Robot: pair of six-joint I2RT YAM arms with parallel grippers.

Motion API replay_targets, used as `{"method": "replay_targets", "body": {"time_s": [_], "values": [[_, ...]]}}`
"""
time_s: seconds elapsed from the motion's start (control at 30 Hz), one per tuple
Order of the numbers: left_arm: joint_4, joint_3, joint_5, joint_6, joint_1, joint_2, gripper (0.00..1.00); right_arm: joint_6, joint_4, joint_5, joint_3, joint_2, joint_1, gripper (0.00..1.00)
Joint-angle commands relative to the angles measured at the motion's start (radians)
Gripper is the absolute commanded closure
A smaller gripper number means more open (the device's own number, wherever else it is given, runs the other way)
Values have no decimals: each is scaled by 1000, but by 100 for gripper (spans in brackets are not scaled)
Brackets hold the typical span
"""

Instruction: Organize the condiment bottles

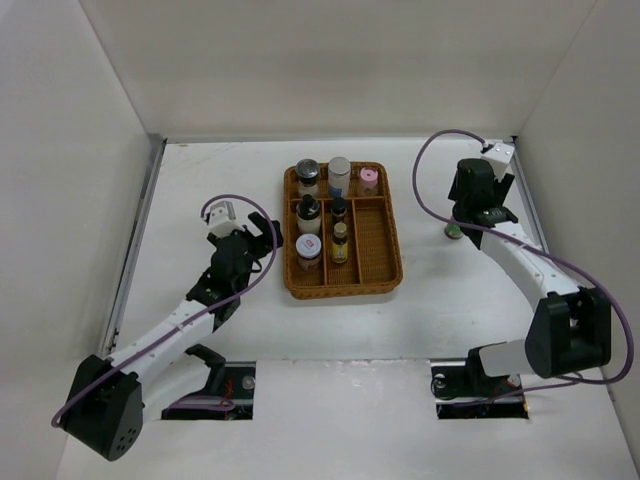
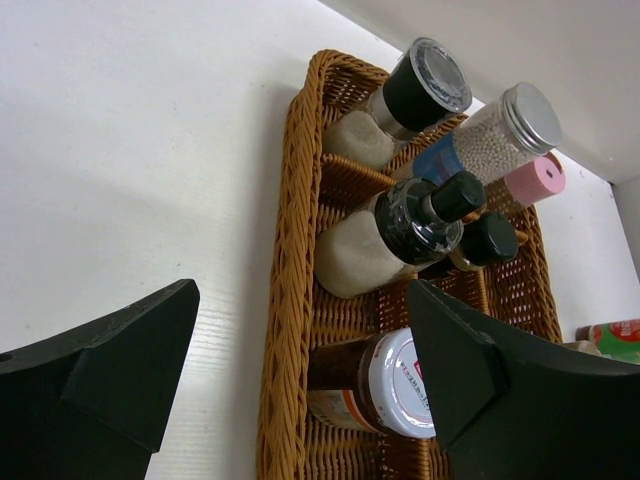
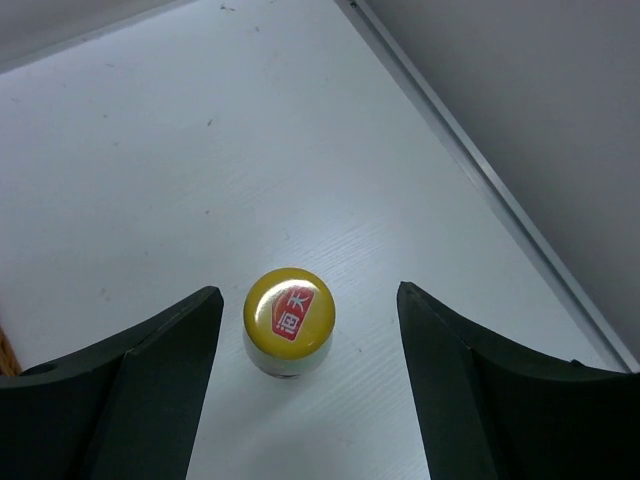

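The brown wicker tray (image 1: 392,262) holds several condiment bottles: a grey-lidded jar (image 1: 307,172), a white bottle (image 1: 340,172), a pink-lidded one (image 1: 369,180), a dark sauce bottle (image 1: 308,210) and a white-and-red-lidded jar (image 1: 308,248). My left gripper (image 1: 255,235) is open and empty just left of the tray; in its wrist view (image 2: 300,370) the lidded jar (image 2: 400,385) lies between the fingers but farther off. My right gripper (image 1: 470,218) is open above a small yellow-capped bottle (image 3: 289,312) that stands on the table right of the tray (image 1: 454,231), untouched.
The tray's right long compartment (image 1: 378,235) has no bottles. A metal rail (image 3: 480,170) and the right wall run close beside the yellow-capped bottle. White walls enclose the table on the left, back and right.
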Motion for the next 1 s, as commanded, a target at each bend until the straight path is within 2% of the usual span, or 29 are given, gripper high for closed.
{"method": "replay_targets", "body": {"time_s": [0.0, 0.23, 0.4, 0.5, 0.73, 0.97], "values": [[54, 2, 8, -3, 3, 4, 16, -3, 21, -30, 45, 9, -13, 27], [55, 3, 8, -5, 3, 10, 16, 25, 30, -87, 55, 52, -28, 43], [55, 5, 8, -5, -2, 13, 16, 17, 76, -74, 48, 48, -26, 62], [55, 9, 8, -5, -7, 18, 16, 5, 111, -44, 39, 22, -25, 70], [49, 8, 8, -5, 1, -4, 16, -61, 159, 24, 28, -136, 58, 73], [46, 20, 2, -5, 7, -19, 15, -81, 163, -44, 107, -175, 272, 74]]}}
